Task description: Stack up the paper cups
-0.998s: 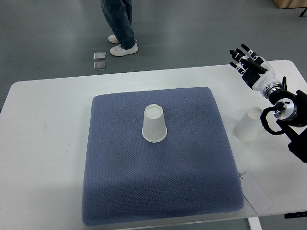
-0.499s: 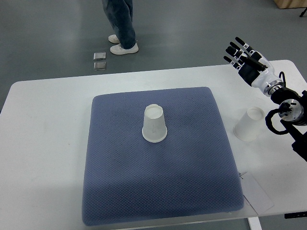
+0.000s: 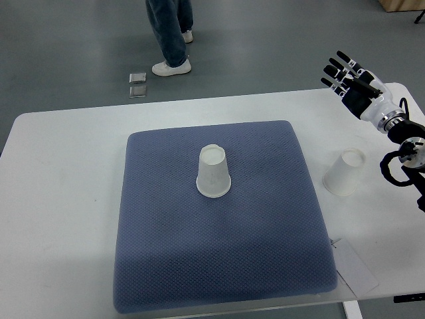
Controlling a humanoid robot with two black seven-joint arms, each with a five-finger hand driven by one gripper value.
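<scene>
One white paper cup (image 3: pixel 214 172) stands upside down in the middle of the blue-grey mat (image 3: pixel 219 219). A second white cup (image 3: pixel 344 173) stands upside down on the white table (image 3: pixel 66 193), just right of the mat. My right hand (image 3: pixel 348 76) hovers near the table's far right corner, beyond the second cup and well apart from it. Its fingers are spread and it holds nothing. The left arm does not show.
A person's legs (image 3: pixel 169 33) stand on the grey floor beyond the table, next to two small grey squares (image 3: pixel 138 84). A sheet of paper (image 3: pixel 355 266) lies at the mat's near right corner.
My right hand has risen and drawn back to the right, away from the cup on the table. The person has shifted one foot. Both cups stay where they were.
</scene>
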